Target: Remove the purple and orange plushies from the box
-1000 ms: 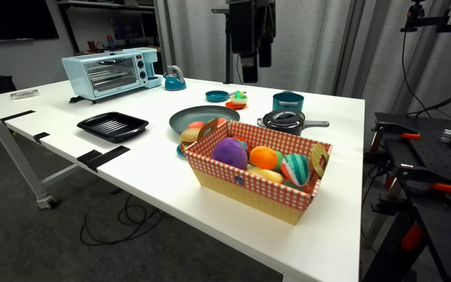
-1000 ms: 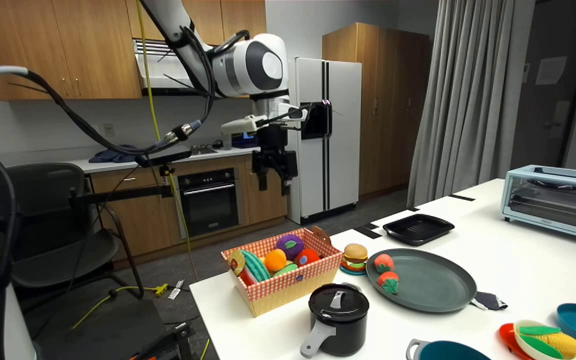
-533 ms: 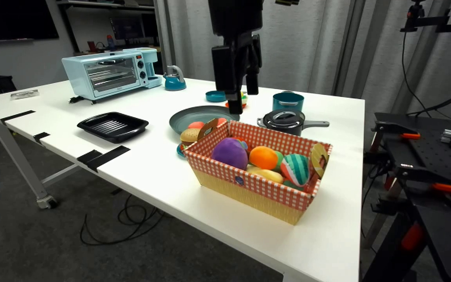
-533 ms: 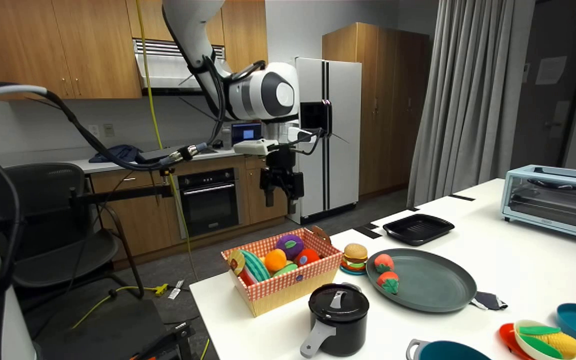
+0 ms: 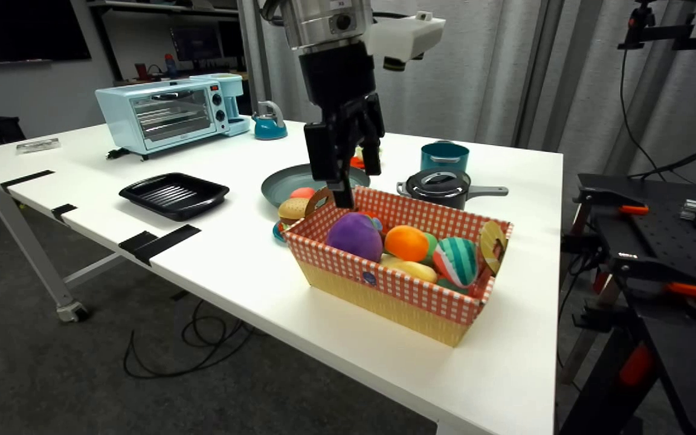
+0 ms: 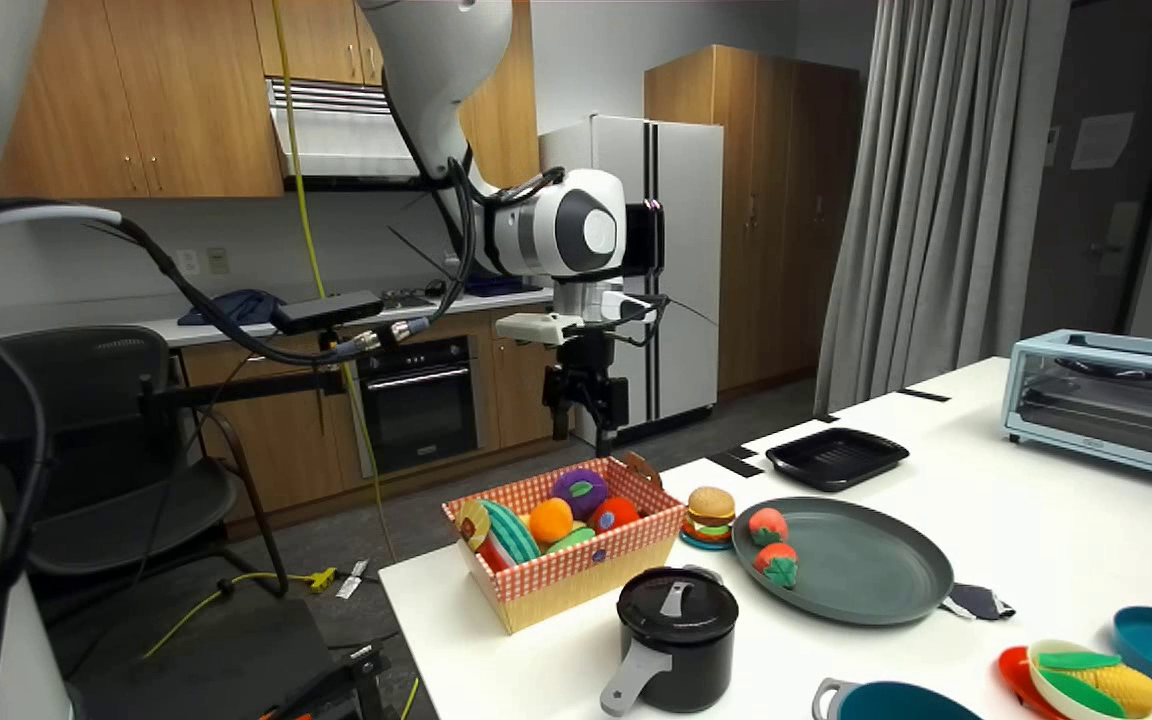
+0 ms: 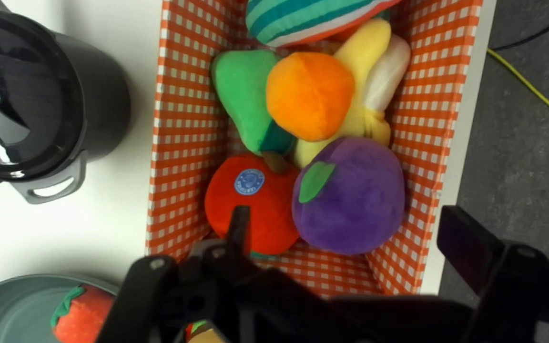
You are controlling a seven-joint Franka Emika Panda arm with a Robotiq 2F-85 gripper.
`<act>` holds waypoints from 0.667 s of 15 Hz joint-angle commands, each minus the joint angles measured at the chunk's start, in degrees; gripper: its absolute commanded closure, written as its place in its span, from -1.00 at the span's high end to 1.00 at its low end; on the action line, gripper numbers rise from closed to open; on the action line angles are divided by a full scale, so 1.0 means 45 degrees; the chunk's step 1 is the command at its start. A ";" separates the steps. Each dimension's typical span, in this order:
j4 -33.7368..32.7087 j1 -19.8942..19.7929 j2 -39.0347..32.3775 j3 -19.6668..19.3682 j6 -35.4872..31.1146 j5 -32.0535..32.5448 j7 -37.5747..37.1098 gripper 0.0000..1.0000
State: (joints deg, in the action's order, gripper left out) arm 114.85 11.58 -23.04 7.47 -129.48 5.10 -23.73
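The purple plushie [image 5: 354,238] lies in the checkered box [image 5: 378,299], at the end near the burger. The orange plushie [image 5: 406,243] lies beside it, nearer the middle of the box. Both also show in an exterior view, the purple one [image 6: 586,492] and the orange one [image 6: 550,521]. In the wrist view, the purple plushie [image 7: 353,200] has a green leaf and the orange one [image 7: 310,95] rests on a green and a yellow plushie. My gripper [image 5: 357,184] is open and empty above the purple end of the box. In the wrist view the fingers [image 7: 240,224] stand wide apart.
A red plushie [image 7: 250,209] touches the purple one. A striped watermelon plushie [image 5: 457,261] and a banana [image 5: 411,270] share the box. A lidded black pot [image 6: 678,630], a grey plate [image 6: 856,570] and a toy burger [image 6: 710,508] stand close by. The table edge runs along the box.
My gripper has come down and across toward the purple plushie's end of the box, staying open. The plushies and the box have not moved.
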 commanded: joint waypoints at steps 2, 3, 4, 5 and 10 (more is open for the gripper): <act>-0.1149 0.0362 -0.1214 -0.0394 -0.0068 -0.0082 0.0081 1.00; -0.1318 0.0396 -0.1410 -0.0405 -0.0053 -0.0102 0.0102 1.00; -0.1468 0.0430 -0.1588 -0.0420 -0.0032 -0.0102 0.0127 1.00; -0.1608 0.0466 -0.1750 -0.0446 -0.0019 -0.0094 0.0133 1.00; -0.1979 0.0557 -0.2335 -0.0572 -0.0031 -0.0192 0.0146 1.00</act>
State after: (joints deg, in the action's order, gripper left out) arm 108.09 12.94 -31.60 6.25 -129.48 5.09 -23.65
